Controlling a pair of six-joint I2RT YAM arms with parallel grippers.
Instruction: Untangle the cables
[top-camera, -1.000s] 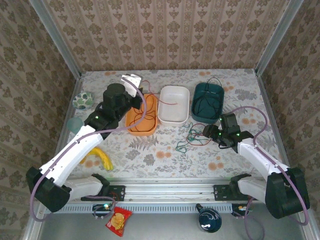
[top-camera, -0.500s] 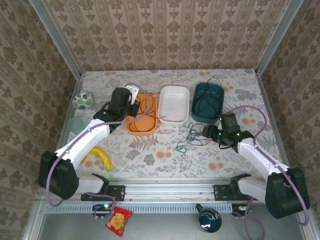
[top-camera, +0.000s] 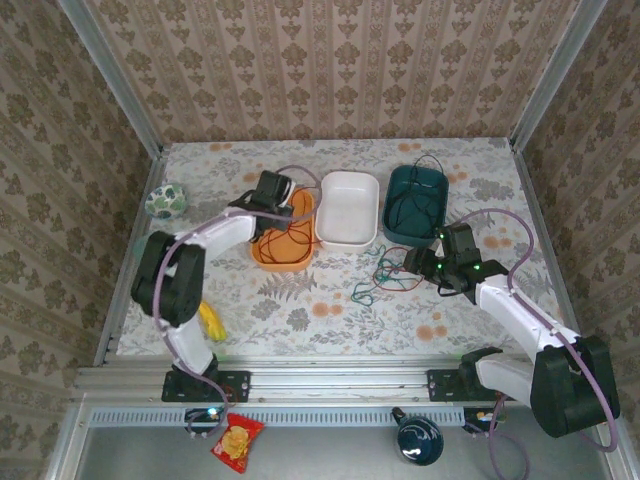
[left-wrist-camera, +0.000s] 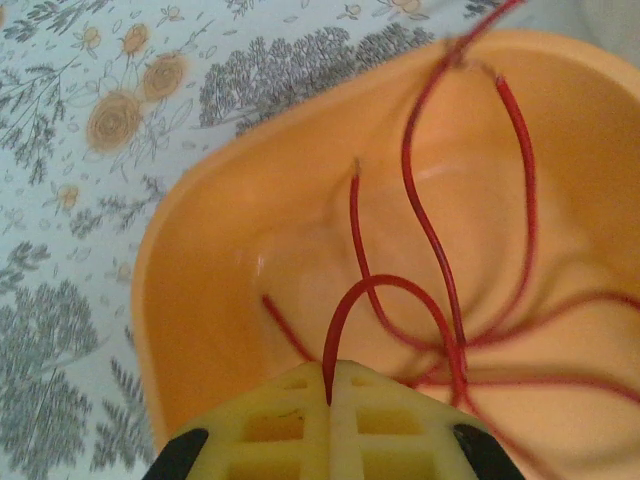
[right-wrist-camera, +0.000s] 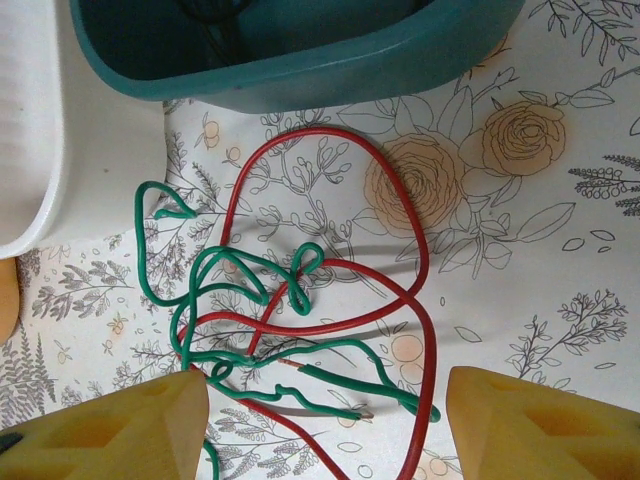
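Over the orange tray, left gripper is clenched on a red cable, apparently laying it in sorted. Right gripper stands released above the green cable, knotted with another red length on the table beside the teal tray, presumably lining up a pick.

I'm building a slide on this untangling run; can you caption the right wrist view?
Open right gripper poised above a red cable and green cable tangled on the floral table, beside the teal bin.
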